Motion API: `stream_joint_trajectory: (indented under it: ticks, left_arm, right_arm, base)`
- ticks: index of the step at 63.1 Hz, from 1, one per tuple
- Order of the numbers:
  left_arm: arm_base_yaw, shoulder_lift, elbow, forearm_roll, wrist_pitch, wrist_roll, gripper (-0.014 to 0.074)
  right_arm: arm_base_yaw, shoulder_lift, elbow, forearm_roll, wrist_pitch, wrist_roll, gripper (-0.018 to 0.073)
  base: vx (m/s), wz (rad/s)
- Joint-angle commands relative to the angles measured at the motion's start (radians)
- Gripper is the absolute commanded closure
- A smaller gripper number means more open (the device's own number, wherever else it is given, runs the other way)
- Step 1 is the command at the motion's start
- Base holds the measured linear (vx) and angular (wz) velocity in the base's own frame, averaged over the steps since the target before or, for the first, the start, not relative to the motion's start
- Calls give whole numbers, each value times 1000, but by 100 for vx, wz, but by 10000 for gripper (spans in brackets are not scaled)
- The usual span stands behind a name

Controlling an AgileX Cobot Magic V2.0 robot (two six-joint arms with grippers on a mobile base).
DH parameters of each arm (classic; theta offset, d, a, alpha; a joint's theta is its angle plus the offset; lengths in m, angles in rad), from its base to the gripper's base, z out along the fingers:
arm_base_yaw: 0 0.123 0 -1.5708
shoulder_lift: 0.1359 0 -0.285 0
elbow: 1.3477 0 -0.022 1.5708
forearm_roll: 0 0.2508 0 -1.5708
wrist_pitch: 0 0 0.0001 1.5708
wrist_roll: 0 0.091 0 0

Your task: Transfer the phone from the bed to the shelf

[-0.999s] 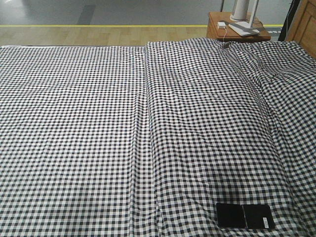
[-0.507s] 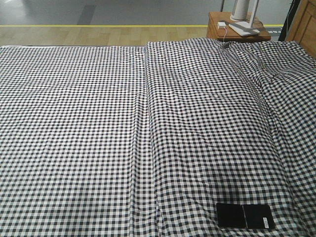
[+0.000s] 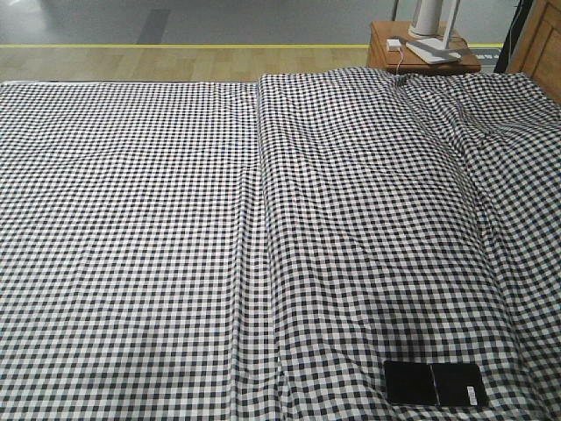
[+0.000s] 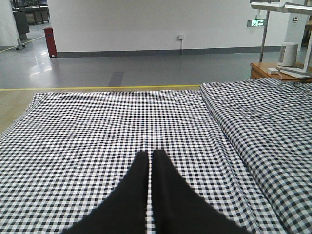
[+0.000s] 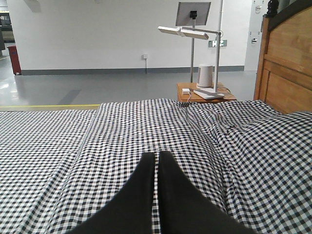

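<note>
Phone (image 3: 436, 384): flat on bed (image 3: 175, 219), near-right corner, long axis left-right, crease across middle. Absent from both wrist views. Left gripper (image 4: 148, 153) and right gripper (image 5: 157, 155): both clenched on nothing, hovering above bed, pointed far. Judged closer to right arm; probably near and right of that gripper.

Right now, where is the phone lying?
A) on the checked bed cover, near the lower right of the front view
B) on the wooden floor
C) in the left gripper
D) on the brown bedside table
A: the phone lies flat on the bed, at the lower right of the front view.
</note>
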Motion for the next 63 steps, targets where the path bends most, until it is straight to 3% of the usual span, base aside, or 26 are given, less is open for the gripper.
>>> stream_joint_trajectory:
  ticks: [1,63]
  left_arm:
    - [-4,-13,-21,-9,-72,-6,595]
    - [-4,-13,-21,-9,-72,-6,595]
  right_arm:
    - [-4,-13,5,-7,-71,-2,564]
    - [-4,-13,5,-7,-81,3,564]
  base:
    - [0,0]
    - [0,0]
